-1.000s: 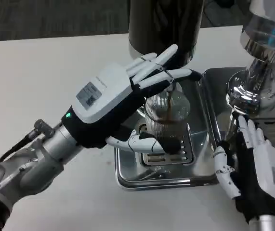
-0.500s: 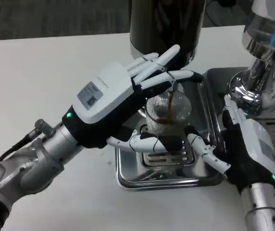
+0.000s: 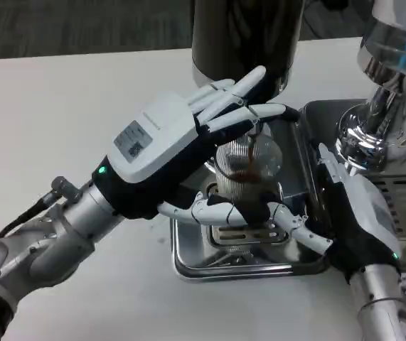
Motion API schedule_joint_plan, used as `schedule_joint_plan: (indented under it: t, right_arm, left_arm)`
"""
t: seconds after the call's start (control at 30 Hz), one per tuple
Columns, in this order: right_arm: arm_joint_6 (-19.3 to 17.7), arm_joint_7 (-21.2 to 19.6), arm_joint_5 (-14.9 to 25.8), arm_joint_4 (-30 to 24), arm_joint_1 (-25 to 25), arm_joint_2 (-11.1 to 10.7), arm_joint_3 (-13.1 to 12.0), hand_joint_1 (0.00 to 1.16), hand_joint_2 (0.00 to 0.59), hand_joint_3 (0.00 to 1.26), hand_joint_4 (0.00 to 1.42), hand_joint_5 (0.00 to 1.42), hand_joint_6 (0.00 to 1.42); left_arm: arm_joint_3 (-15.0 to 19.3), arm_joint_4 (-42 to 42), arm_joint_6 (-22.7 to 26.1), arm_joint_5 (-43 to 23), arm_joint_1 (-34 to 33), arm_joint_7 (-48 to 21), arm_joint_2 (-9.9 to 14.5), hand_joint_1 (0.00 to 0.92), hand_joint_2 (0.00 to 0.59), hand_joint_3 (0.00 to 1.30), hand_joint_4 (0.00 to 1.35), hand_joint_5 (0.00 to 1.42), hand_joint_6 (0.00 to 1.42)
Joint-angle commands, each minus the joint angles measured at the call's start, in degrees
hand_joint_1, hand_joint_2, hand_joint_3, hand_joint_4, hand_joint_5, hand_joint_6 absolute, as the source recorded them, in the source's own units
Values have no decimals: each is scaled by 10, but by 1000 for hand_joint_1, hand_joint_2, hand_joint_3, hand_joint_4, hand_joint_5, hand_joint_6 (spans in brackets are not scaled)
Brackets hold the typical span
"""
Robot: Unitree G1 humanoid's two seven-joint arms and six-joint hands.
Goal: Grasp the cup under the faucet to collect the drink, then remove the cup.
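A ribbed clear cup (image 3: 249, 169) stands on the grate of a silver drip tray (image 3: 188, 256) under the dark dispenser's faucet (image 3: 259, 122). A thin brown stream falls into it and a little drink sits inside. My left hand (image 3: 161, 145) reaches in from the left, its straight fingers (image 3: 234, 96) laid over the faucet above the cup and its thumb (image 3: 201, 209) low across the front of the cup. My right hand (image 3: 352, 217) comes from the right, fingers (image 3: 291, 219) spread and thumb stretched to the cup's base; whether it touches the cup I cannot tell.
The dark cylindrical dispenser (image 3: 245, 35) rises behind the cup. A chrome dispenser (image 3: 384, 99) and a second tray with a grate (image 3: 405, 188) stand at the right, close behind my right hand. White table (image 3: 67, 92) lies to the left.
My right hand has swung left from beside the chrome dispenser, and its thumb now reaches toward the cup's base. The left hand stays on the faucet while the stream keeps running.
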Motion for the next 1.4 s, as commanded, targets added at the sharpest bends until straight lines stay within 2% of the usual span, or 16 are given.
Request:
schedule_joint_plan:
  t: [0.03, 0.33, 0.43, 0.57, 1.2, 1.4]
  right_arm:
    - [-4, 2, 2, 11, -14, -1, 0, 373, 206, 0, 0, 0, 0]
    - [-18, 16, 13, 18, -20, -2, 10, 389, 206, 0, 0, 0, 0]
    - [-18, 24, 29, 26, -24, 4, 8, 394, 209, 0, 0, 0, 0]
    - [-25, 9, 21, 19, -21, 4, 12, 418, 205, 0, 0, 0, 0]
    - [-43, 12, 23, 30, -23, 3, 26, 476, 207, 0, 0, 0, 0]
    - [-48, 8, 23, 25, -19, 1, 25, 478, 209, 0, 0, 0, 0]
  left_arm:
    - [-22, -17, -20, 21, 2, -8, -2, 0, 152, 268, 5, 241, 179]
    - [-22, -21, -13, 21, 6, -2, 1, 0, 155, 279, 5, 243, 181]
    - [-22, -21, -13, 20, 7, -1, 2, 0, 157, 280, 8, 243, 181]
    - [-21, -23, -11, 20, 8, -1, 3, 0, 158, 281, 13, 243, 182]
    - [-16, -34, 0, 15, 20, 1, 11, 0, 159, 290, 16, 254, 187]
    - [9, -68, 46, 12, 51, 13, 22, 0, 121, 126, 0, 94, 7]
